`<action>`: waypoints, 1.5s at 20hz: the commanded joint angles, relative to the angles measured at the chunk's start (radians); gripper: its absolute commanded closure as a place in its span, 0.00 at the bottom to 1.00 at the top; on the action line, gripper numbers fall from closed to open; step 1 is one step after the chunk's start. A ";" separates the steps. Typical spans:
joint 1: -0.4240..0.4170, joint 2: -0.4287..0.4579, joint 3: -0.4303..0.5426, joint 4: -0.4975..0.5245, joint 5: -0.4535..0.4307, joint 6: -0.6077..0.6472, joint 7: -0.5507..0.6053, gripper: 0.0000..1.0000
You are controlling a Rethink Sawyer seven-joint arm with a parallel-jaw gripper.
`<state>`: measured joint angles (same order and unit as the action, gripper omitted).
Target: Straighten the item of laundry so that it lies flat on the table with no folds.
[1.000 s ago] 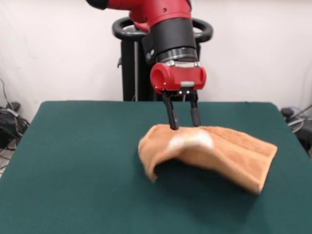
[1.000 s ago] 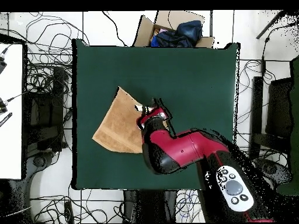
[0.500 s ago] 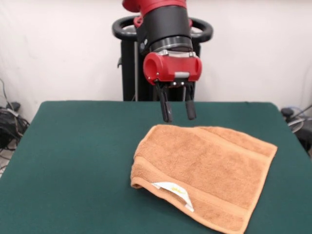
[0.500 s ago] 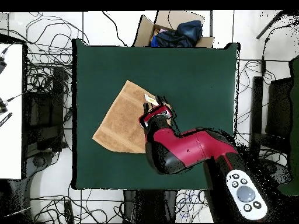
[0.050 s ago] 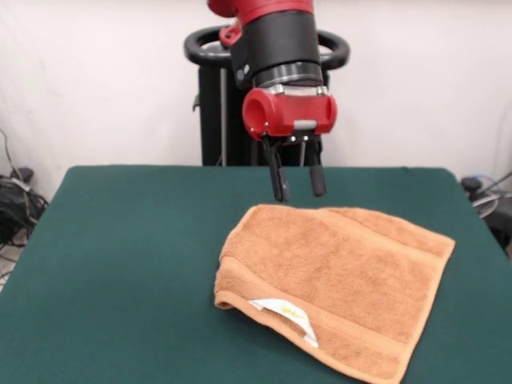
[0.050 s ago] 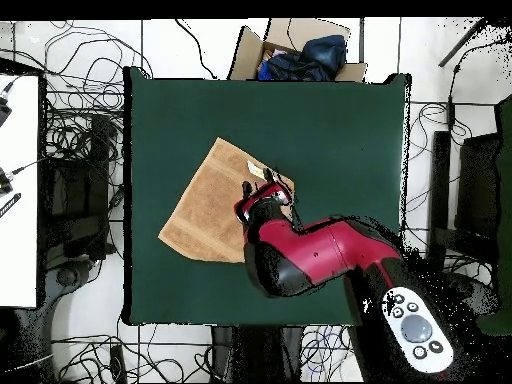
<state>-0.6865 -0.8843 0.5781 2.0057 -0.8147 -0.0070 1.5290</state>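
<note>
Gripper (image 5: 298, 182) hangs empty, fingers spread, shifted slightly right since half a second ago. Just below it the towel (image 5: 336, 280) lies unchanged, spread on the table (image 5: 128, 264), white tag (image 5: 284, 312) at its nearest edge.

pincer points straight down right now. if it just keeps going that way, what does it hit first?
Most likely the towel. The pincer hangs open above the towel's near edge, so a straight drop should land on cloth near that edge. Depth is unclear from the front view; it could just miss and meet the green table.
</note>
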 commanded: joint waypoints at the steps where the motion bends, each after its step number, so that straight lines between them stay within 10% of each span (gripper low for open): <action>1: 0.053 0.079 -0.019 0.027 -0.027 0.181 0.013 0.00; 18: 0.151 0.252 -0.161 -0.059 -0.058 0.365 0.012 0.00; 30: 0.182 0.210 -0.182 -0.098 -0.111 0.263 0.017 0.00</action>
<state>-0.5420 -0.6622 0.4256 2.0034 -0.8434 0.2429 1.5290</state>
